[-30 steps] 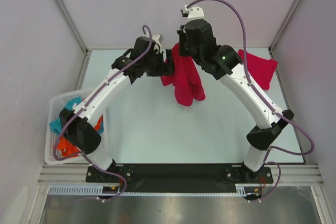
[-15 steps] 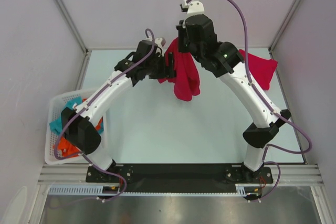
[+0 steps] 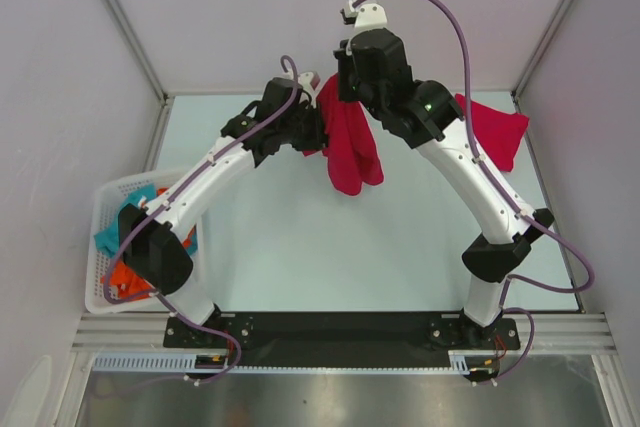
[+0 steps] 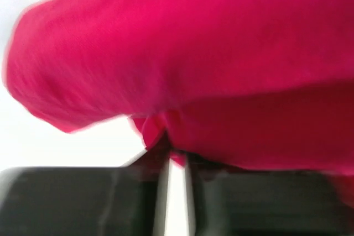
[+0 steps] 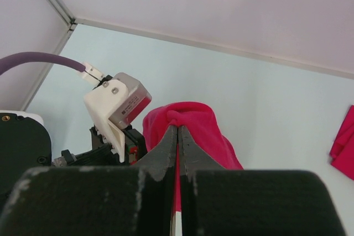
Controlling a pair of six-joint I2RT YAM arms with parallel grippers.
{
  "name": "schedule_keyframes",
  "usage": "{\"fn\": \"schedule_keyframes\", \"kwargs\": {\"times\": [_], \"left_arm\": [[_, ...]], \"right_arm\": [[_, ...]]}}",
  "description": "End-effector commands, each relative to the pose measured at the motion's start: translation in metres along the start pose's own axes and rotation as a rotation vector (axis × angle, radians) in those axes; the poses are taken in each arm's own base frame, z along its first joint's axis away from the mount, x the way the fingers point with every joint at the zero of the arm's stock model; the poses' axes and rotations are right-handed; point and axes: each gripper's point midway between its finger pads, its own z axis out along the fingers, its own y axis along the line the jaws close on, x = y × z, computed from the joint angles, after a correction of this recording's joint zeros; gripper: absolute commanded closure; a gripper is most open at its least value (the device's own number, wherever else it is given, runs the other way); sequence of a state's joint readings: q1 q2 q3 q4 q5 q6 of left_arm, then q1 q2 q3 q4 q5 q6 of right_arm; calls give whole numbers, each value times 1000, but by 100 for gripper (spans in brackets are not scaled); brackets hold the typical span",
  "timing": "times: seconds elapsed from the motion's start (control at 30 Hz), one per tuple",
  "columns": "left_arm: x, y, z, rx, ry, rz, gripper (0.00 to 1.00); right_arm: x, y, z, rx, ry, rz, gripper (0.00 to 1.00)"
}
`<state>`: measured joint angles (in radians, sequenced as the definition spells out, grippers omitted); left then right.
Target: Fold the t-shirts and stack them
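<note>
**Two grippers on one red shirt**

The white basket (image 3: 100, 197) at the left holds teal cloth (image 3: 108, 239) and orange cloth (image 3: 122, 277), partly hidden by the left arm. The right gripper (image 5: 177, 130) clamps the hanging t-shirt (image 3: 350, 152) above the table. The left gripper (image 4: 176, 156), blurred, pinches its fold between nearly closed jaws. A second t-shirt (image 3: 495, 132) lies far right.

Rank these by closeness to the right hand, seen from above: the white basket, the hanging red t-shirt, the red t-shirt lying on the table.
1. The hanging t-shirt: pinched in the right hand itself, centre back.
2. The lying t-shirt: back right corner.
3. The white basket: near left side, farthest.
</note>
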<state>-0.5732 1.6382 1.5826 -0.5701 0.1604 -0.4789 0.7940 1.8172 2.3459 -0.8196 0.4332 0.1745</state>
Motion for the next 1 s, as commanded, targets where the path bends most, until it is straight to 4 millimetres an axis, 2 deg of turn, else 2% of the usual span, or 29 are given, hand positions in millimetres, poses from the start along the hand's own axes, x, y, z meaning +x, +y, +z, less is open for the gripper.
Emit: {"fn": "schedule_keyframes", "kwargs": {"times": [0.0,0.17,0.3,0.67,0.87,0.97], "left_arm": [[-6,-13,0,52,-23,12,100],[-6,-10,-3,37,-33,13,100],[-14,-3,-13,-21,-61,33,100],[-32,22,-59,-168,-128,43,100],[-48,25,-84,-221,-182,49,100],[-58,24,-97,-240,-208,56,100]], "right_arm": [[-35,-1,-20,-13,-97,30,100],[-34,-1,-19,-6,-96,29,100],[-29,-2,-14,5,-88,25,100],[-4,6,5,-8,-35,37,100],[7,2,10,13,-14,31,100],[22,0,17,23,15,31,100]]}}
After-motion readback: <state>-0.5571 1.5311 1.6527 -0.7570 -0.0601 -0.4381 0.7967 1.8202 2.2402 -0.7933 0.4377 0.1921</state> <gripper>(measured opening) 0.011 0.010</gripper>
